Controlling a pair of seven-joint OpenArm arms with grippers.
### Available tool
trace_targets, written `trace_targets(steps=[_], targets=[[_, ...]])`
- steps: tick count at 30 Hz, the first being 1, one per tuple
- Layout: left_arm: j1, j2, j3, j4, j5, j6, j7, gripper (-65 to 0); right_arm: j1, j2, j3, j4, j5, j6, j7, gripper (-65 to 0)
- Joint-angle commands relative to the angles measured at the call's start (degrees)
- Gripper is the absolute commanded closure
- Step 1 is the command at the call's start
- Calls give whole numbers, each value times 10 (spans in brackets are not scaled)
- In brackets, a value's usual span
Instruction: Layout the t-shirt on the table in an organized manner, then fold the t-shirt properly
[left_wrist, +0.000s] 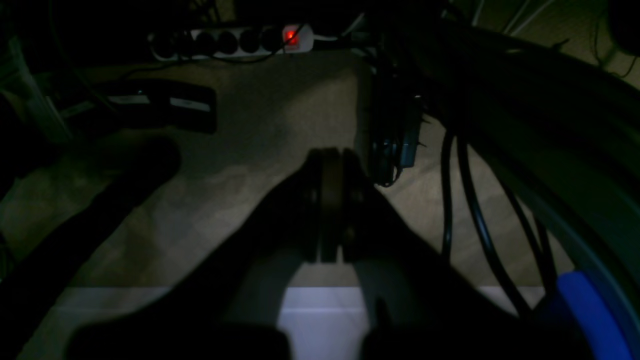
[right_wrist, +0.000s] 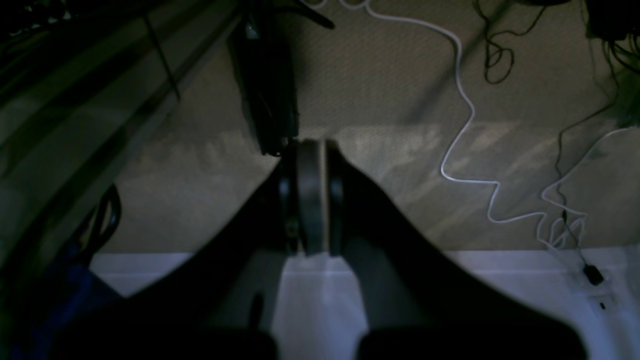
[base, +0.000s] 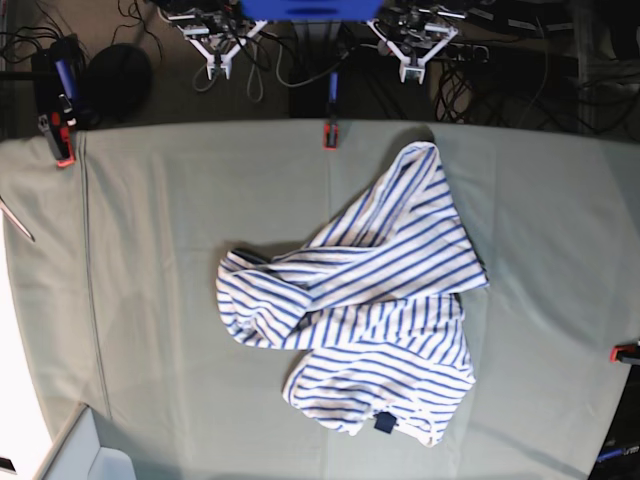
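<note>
The t-shirt (base: 370, 300), white with thin blue stripes, lies crumpled and bunched at the middle right of the table (base: 150, 250). Its small navy label (base: 384, 424) shows at the near hem. Both arms are drawn back beyond the table's far edge. In the base view my left gripper (base: 410, 60) is at the top right and my right gripper (base: 217, 60) at the top left, both well away from the shirt. In the wrist views the left gripper (left_wrist: 330, 155) and the right gripper (right_wrist: 312, 145) are shut on nothing, over dim floor.
Red clamps (base: 330, 133) (base: 62, 150) grip the table cloth at its far edge, and another (base: 625, 352) at the right. A power strip (left_wrist: 235, 42) and black cables (left_wrist: 465, 200) lie on the floor. A white cable (right_wrist: 465, 125) snakes there too. A white bin corner (base: 80, 455) is at the near left.
</note>
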Motion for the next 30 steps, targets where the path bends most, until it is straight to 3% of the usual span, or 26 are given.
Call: trace_targets(steps=[1, 18, 22, 30], targets=[[1, 1, -1, 2, 2, 4, -3, -1, -2, -1, -1, 1, -2, 12, 1, 0], [9, 1, -1, 6, 2, 4, -6, -1, -11, -1, -1, 1, -2, 12, 3, 0], [36, -3, -1, 47, 2, 4, -6, -1, -23, -1, -1, 5, -2, 13, 5, 0], [128, -4, -1, 165, 2, 4, -5, -1, -164, -1, -1, 208, -2, 13, 21, 0]])
